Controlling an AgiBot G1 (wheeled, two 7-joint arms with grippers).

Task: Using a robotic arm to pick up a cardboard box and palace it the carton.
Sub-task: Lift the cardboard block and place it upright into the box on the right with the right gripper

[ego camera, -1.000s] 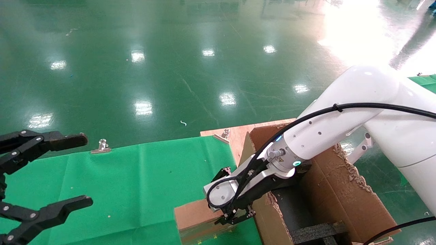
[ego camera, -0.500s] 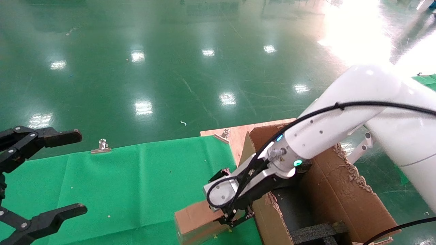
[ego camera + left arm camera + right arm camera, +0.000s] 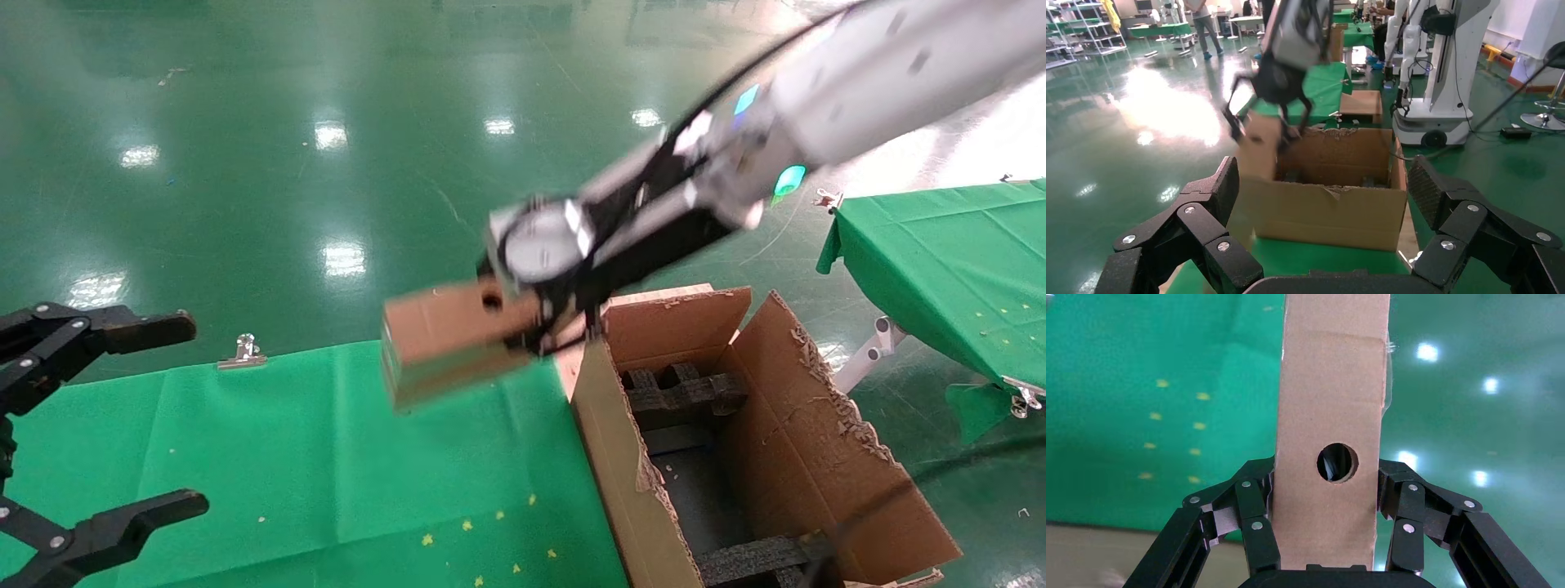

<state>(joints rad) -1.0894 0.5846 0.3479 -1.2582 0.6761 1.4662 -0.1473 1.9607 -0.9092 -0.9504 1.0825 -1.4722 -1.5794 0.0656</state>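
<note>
My right gripper (image 3: pixel 549 314), on the white robotic arm (image 3: pixel 825 90), is shut on the small brown cardboard box (image 3: pixel 441 339) and holds it in the air. The box hangs above the green table's far edge, just left of the carton (image 3: pixel 613 457). In the right wrist view the fingers (image 3: pixel 1254 505) clamp both sides of the box (image 3: pixel 1330 386) near its round hole. The carton stands open with ragged flaps and black foam inside. My left gripper (image 3: pixel 192 415) is open at the table's left side, its jaws framing the carton (image 3: pixel 1327 214) from afar.
A green cloth (image 3: pixel 327 457) covers the table, with a metal clip (image 3: pixel 243 351) on its far edge. A second green-covered table (image 3: pixel 940 253) stands to the right of the carton. Glossy green floor lies beyond. Another white robot base (image 3: pixel 1438 92) stands behind the carton.
The right arm has swung up fast, lifting the cardboard box off the table to above the carton's height. The carton's inside now shows. The left gripper stays open in place.
</note>
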